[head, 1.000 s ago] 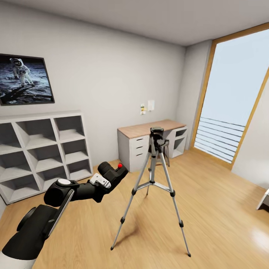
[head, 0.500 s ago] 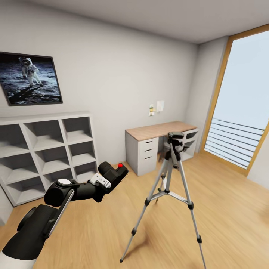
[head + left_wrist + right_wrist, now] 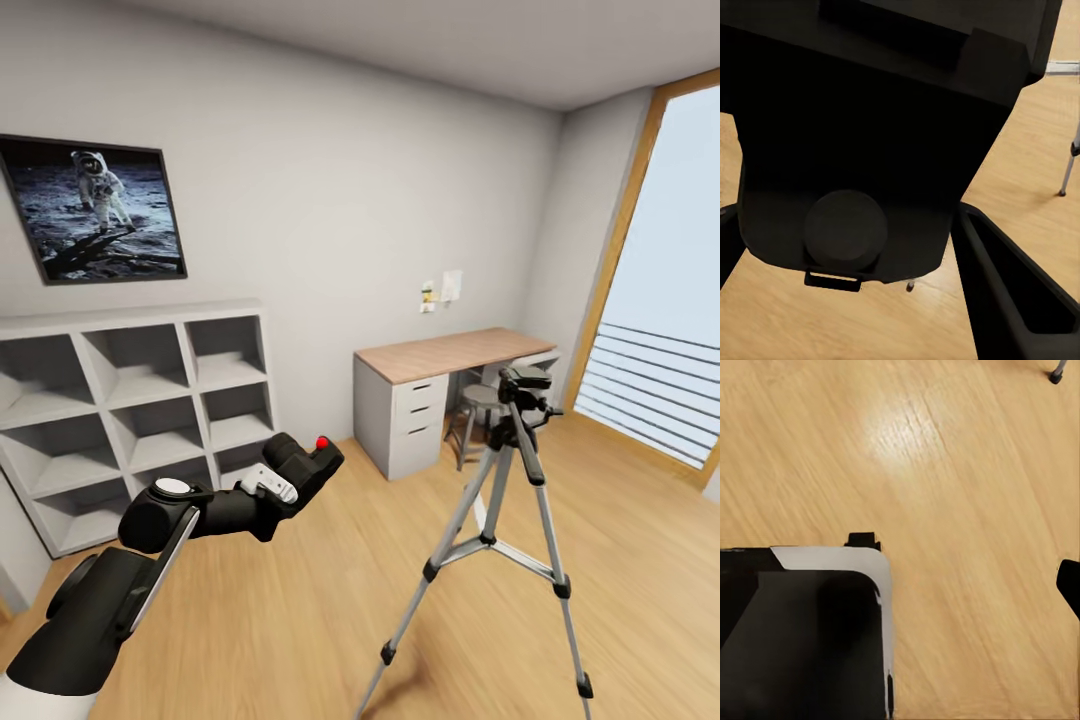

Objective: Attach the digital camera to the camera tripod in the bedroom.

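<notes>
A: Holding steady: digital camera (image 3: 305, 462) sits pinched in the left gripper (image 3: 290, 475), red button up, raised at the end of the left arm (image 3: 170, 520). Left wrist view confirms, with the camera body (image 3: 877, 135) wedged between the fingers (image 3: 1009, 300).

B: Tripod?

A: Camera tripod (image 3: 505, 510) stands on the wood floor (image 3: 300, 620), well right of the camera, legs spread, black head on top. One foot (image 3: 388, 655) is nearest the robot; the far right foot (image 3: 585, 688) is near the picture's edge.

B: Room to move?

A: Open floor between gripper and tripod. Behind the tripod: a desk (image 3: 440, 385) with white drawers against the wall and a stool (image 3: 480, 410) tucked under it, just past the tripod head.

B: Edges?

A: Cubby shelf (image 3: 130, 410) at left along the same wall as the desk, moon-walk picture (image 3: 95, 210) above it. Tall wood-framed window (image 3: 655, 280) at right.

B: Right gripper?

A: Cannot tell. Right wrist view gives floor (image 3: 945, 472), one tripod foot (image 3: 1056, 373) and a dark block.
</notes>
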Controlling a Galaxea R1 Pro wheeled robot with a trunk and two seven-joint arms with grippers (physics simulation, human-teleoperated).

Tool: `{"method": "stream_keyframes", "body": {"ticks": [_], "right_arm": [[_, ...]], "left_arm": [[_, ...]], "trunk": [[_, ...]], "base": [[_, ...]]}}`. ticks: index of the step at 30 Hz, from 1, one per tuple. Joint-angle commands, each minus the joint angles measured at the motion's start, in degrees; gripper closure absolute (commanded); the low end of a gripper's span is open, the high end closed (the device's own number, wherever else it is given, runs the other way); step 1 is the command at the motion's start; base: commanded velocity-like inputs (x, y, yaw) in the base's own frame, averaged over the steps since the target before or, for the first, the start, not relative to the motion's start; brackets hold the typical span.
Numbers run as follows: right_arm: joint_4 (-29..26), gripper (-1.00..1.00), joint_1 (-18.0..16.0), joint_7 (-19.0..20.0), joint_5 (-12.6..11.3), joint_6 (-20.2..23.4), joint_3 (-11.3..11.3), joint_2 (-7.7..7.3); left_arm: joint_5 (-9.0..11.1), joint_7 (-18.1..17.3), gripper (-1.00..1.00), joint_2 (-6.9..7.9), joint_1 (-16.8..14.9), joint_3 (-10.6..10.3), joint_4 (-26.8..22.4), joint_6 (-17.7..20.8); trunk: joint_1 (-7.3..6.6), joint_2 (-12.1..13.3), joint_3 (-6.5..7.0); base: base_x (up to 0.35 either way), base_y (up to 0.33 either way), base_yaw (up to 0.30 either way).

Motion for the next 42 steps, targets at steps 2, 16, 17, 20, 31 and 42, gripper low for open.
{"method": "stream_keyframes", "body": {"ticks": [2,16,17,20,31,42], "right_arm": [[0.40,-1.00,0.61,-0.14,-0.60,0.23,0.50,-0.04],[0.63,-1.00,8.63,-0.35,-0.62,2.92,0.44,0.54],[0.63,-1.00,8.64,-0.34,-0.60,2.90,0.43,0.55],[0.63,-1.00,8.65,-0.33,-0.62,2.86,0.43,0.55],[0.63,-1.00,8.70,-0.24,-0.65,2.85,0.43,0.56],[0.63,-1.00,8.77,-0.24,-0.64,2.85,0.43,0.56]], "left_arm": [[-0.55,-0.52,1.00,0.02,-0.04,-0.07,-0.04,0.09],[-0.55,-0.52,1.00,0.09,-0.02,-0.28,-0.05,0.09],[-0.55,-0.52,1.00,0.07,-0.03,-0.28,-0.05,0.09],[-0.55,-0.52,1.00,0.08,-0.03,-0.24,-0.05,0.09],[-0.55,-0.52,1.00,0.09,-0.04,-0.11,-0.05,0.15],[-0.55,-0.52,1.00,0.04,-0.02,-0.11,-0.05,0.15]], "trunk": [[0.04,-0.04,-0.02],[0.04,-0.04,0.00],[0.04,-0.04,0.00],[0.04,-0.04,0.00],[0.04,-0.04,0.00],[0.04,-0.04,0.00]], "base": [[0.198,0.140,0.003],[0.047,0.020,0.078],[0.000,0.000,0.281],[0.000,0.000,0.284],[0.033,0.000,0.285],[0.054,0.023,0.286]]}}
